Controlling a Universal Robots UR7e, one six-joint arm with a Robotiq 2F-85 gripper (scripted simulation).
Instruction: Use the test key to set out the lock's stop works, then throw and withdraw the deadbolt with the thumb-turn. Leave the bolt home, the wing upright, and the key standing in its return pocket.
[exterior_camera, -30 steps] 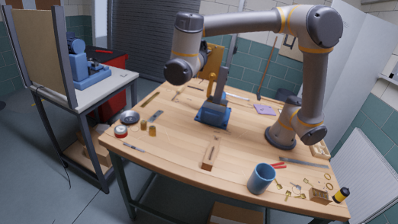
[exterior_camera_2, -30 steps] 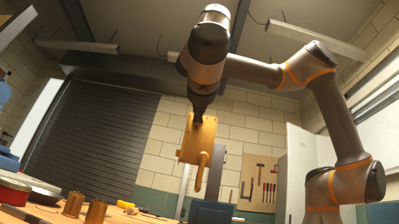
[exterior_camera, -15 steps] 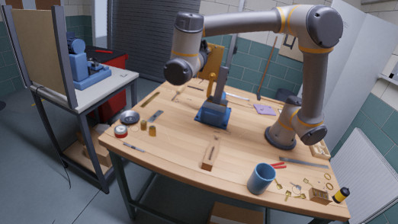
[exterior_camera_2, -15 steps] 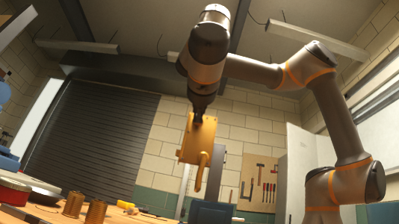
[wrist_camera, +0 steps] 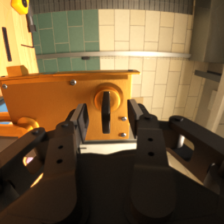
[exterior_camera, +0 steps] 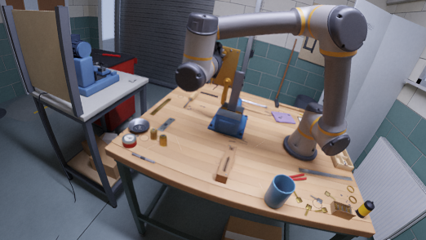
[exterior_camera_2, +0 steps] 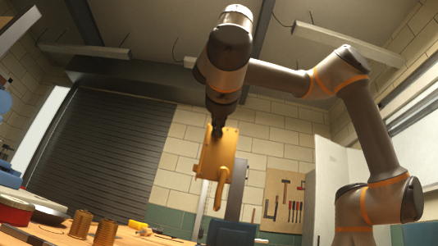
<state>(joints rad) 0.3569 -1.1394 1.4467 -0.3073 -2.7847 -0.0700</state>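
The black thumb-turn wing (wrist_camera: 105, 112) lies level on its brass rose, on the face of the orange lock case (wrist_camera: 67, 103) (exterior_camera: 227, 67) (exterior_camera_2: 217, 153). My gripper (wrist_camera: 107, 119) is open, with one finger on either side of the wing, and it holds nothing. The lock case is mounted on a grey post above a blue base (exterior_camera: 228, 121) at the back of the bench. A brass lever handle (exterior_camera_2: 221, 182) hangs down from the case. The key and its return pocket I cannot make out. The bolt's position is not visible.
The robot's base (exterior_camera: 304, 141) stands on the right of the wooden bench. A wooden block (exterior_camera: 225, 163) lies in the middle, a blue cup (exterior_camera: 279, 191) and small brass parts near the front right. Brass cylinders (exterior_camera: 158, 137) and a red tin (exterior_camera: 129, 140) sit on the left.
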